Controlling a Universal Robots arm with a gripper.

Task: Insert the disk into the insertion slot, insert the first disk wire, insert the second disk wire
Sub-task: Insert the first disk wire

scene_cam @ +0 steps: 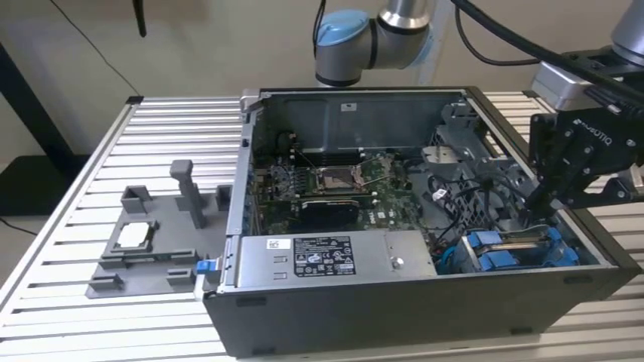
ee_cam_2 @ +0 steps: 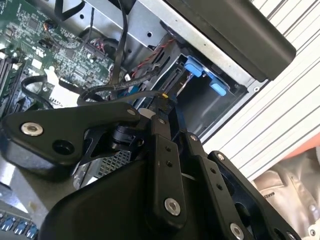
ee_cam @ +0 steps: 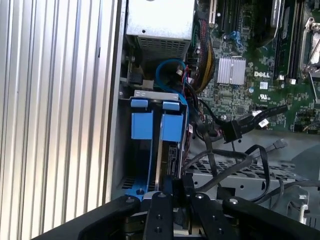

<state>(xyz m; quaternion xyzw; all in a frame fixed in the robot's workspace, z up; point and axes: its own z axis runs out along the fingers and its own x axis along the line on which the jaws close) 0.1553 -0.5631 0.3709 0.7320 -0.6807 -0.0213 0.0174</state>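
One insertion slot (scene_cam: 515,249), dark grey metal with two blue tabs (ee_cam: 171,105), sits in the computer case (scene_cam: 403,309), at its near corner on the exterior view's right. One gripper (ee_cam: 179,184) hangs over that corner, fingers pinched narrow.

The arm (scene_cam: 403,15) is a silver-grey tube with fat rounded joints, one of them closed by a light blue cap (scene_cam: 342,34). Black cables (scene_cam: 518,38) run along it to a silver-grey block (scene_cam: 565,83) at the wrist. The gripper (scene_cam: 536,202) is matte black with white lettering on its side. In the second wrist view its flat black plates carry round silver screw heads (ee_cam_2: 172,206).
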